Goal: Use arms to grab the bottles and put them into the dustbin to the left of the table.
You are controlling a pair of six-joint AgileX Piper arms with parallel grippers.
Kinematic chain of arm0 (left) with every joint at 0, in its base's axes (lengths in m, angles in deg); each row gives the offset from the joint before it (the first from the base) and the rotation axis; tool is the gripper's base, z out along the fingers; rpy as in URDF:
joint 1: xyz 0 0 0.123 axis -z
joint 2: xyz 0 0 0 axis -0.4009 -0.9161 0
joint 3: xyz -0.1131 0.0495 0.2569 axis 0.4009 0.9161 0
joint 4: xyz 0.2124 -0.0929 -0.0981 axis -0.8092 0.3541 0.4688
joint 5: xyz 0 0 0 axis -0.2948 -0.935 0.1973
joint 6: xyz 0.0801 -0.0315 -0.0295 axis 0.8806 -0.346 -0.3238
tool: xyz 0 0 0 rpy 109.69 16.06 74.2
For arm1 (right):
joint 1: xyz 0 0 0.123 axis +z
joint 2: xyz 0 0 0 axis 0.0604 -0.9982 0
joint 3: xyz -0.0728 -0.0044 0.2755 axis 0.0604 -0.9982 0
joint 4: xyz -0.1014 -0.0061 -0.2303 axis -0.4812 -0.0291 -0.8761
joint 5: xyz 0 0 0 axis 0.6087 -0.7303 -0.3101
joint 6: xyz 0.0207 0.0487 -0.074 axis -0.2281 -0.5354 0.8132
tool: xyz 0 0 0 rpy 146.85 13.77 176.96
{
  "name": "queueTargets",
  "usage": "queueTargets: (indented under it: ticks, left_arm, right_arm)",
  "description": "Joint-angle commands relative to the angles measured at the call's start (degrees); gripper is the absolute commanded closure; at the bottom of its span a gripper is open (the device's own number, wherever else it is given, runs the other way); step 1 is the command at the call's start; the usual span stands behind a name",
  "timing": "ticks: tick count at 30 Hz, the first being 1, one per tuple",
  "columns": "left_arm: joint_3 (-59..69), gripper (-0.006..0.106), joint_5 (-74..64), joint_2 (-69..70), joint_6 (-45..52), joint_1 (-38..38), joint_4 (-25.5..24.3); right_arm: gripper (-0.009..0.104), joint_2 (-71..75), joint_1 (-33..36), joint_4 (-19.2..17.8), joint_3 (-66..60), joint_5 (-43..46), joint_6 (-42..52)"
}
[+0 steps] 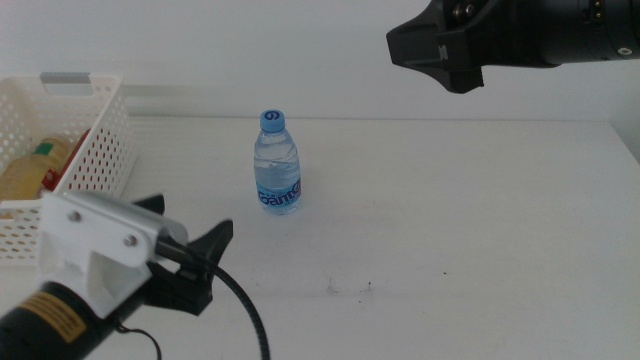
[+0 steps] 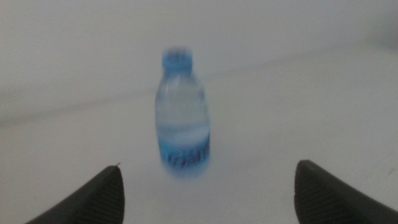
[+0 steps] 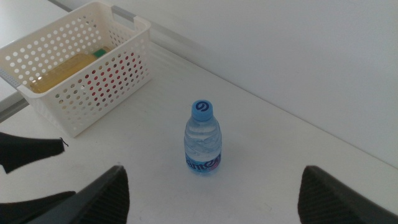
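Clear water bottle (image 1: 278,163) upright, cap up, left claw (image 1: 205,255) wide open, empty, right claw (image 3: 211,193) likewise.

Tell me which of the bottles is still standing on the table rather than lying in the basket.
The clear water bottle with blue cap stands upright on the white table. The yellow tea bottle lies inside the white perforated basket.

water bottle (image 2: 181,112) blurred (left wrist view) | dustbin (image 1: 95,150) cut by edge | its contents half-hidden

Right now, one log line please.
water bottle: upright on table | left gripper: open, approaching | right gripper: raised | dustbin: tea bottle inside
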Motion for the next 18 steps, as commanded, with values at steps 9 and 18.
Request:
queueTargets:
  ticks: [9,18]
  left_arm:
    - [0.7,0.007,26.8,-20.1,2.3,0.1,5.0]
    - [-11.0,0.007,32.0,-39.6,0.8,0.1,5.7]
  right_arm:
    - [0.014,0.4,-0.2,-0.7,0.2,0.4,0.1]
    - [0.014,0.4,-0.2,-0.7,0.2,0.4,0.1]
